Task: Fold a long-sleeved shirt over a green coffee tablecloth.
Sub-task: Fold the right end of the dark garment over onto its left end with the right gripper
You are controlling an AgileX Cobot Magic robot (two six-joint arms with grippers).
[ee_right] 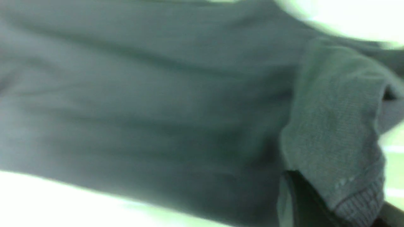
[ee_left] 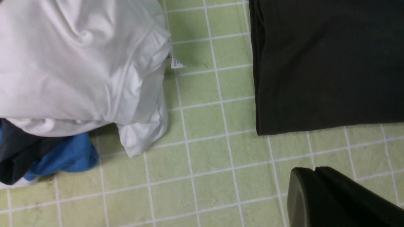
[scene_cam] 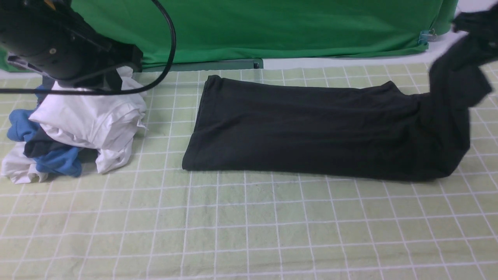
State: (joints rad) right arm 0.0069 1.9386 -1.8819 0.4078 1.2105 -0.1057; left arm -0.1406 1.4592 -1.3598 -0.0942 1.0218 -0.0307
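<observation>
- Two arms share the work. The right gripper (scene_cam: pixel 475 22), at the far right edge of the front view, has one end of the long-sleeved shirt (scene_cam: pixel 303 128) raised off the tabletop. Its jaws are buried in fabric, but the cloth climbs straight to it, so I judge it pinched on the shirt.
- The shirt lies as a long, narrow band across the far middle of the green coffee tablecloth (scene_cam: pixel 249 225). Its left end is flat and its right end slopes upward. That end is probably lifted so it can be carried over the flat part.
- Blurred dark fabric fills the right wrist view, with a ribbed cuff (ee_right: pixel 356 208) hanging close to the camera.
- The left gripper (ee_left: pixel 315 176) has its jaws together and holds nothing. It hovers over bare tablecloth near the shirt's left corner, likely kept clear of the fold.
- The pile of white and blue garments (scene_cam: pixel 78 128) sits apart, left of the shirt, out of the fold's path.
</observation>
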